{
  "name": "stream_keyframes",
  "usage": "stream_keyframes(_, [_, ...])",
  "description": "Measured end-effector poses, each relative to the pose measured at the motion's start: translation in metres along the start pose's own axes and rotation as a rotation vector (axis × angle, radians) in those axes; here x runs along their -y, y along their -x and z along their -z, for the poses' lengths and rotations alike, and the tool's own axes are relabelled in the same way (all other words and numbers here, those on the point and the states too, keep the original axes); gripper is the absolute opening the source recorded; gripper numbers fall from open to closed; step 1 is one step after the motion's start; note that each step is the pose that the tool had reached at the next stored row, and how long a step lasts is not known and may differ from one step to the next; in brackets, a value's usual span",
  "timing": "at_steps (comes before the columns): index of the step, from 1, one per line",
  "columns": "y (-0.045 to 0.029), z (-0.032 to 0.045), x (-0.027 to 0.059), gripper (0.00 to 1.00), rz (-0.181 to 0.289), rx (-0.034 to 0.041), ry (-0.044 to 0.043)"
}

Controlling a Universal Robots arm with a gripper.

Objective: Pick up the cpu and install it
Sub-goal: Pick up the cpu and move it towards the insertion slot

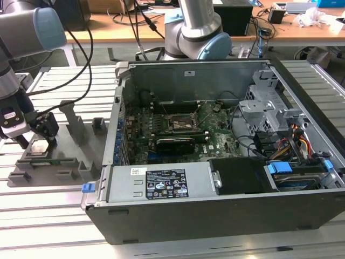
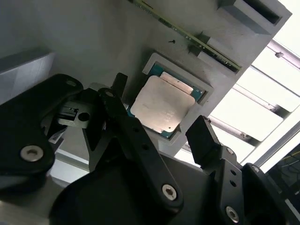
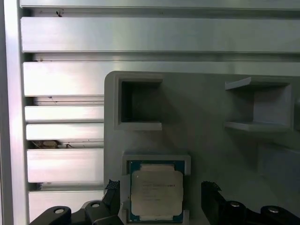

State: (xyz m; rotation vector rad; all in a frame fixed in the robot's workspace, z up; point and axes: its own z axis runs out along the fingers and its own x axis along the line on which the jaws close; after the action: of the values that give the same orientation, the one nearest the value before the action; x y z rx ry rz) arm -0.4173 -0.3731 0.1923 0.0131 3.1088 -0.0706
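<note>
**A:** While the arm hangs over the slatted metal worktop (image 1: 54, 216) at the exterior view's left, where does the cpu (image 3: 156, 191) sit?

**B:** It lies flat in a shallow square recess of the grey holder tray (image 1: 70, 162), silvery top facing up, with a thin darker rim showing round it. The tray rests on the worktop just beside the open computer case (image 1: 215, 210), on the exterior view's left of it.

**A:** And the end effector (image 3: 161, 190)?

**B:** It is spread wide and lowered over that recess. In both wrist views one black finger (image 2: 117, 86) stands on each side of the chip, with the cpu between them. There is a gap on either side, so neither finger touches the metal top.

**A:** So nothing is gripped?

**B:** Nothing. The chip is seated level in its pocket, not lifted or tilted.

**A:** What does the case look like?

**B:** It lies on its side with the panel off, and the green motherboard (image 1: 215, 140) is exposed. The square socket (image 1: 180, 121) sits near the board's middle, well apart from the cpu, and I cannot tell what is in it. A long black expansion card (image 1: 175, 144) lies just beside the socket, on the side nearer the camera.

**A:** Anything else on the tray?

**B:** Upright grey blocks and open rectangular pockets, beside the chip's recess.
</note>
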Motion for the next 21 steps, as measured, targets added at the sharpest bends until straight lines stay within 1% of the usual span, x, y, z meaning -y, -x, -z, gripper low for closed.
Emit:
stream_keyframes(12, [-0.0010, -0.0055, 0.0010, 0.78, 0.000, 0.0001, -0.0002])
stream_keyframes(17, [-0.0012, -0.0060, 0.0009, 0.78, 0.000, 0.0000, -0.0002])
stream_keyframes(18, [-0.0012, -0.0060, 0.0009, 0.76, 0.000, 0.0000, -0.0003])
stream_keyframes(19, [-0.0012, -0.0061, 0.0009, 0.70, 0.000, 0.0001, -0.0003])
stream_keyframes(20, [-0.0012, -0.0061, 0.0009, 0.70, 0.000, 0.0001, -0.0003])
stream_keyframes(21, [-0.0012, -0.0061, 0.0009, 0.64, 0.000, 0.0000, -0.0002])
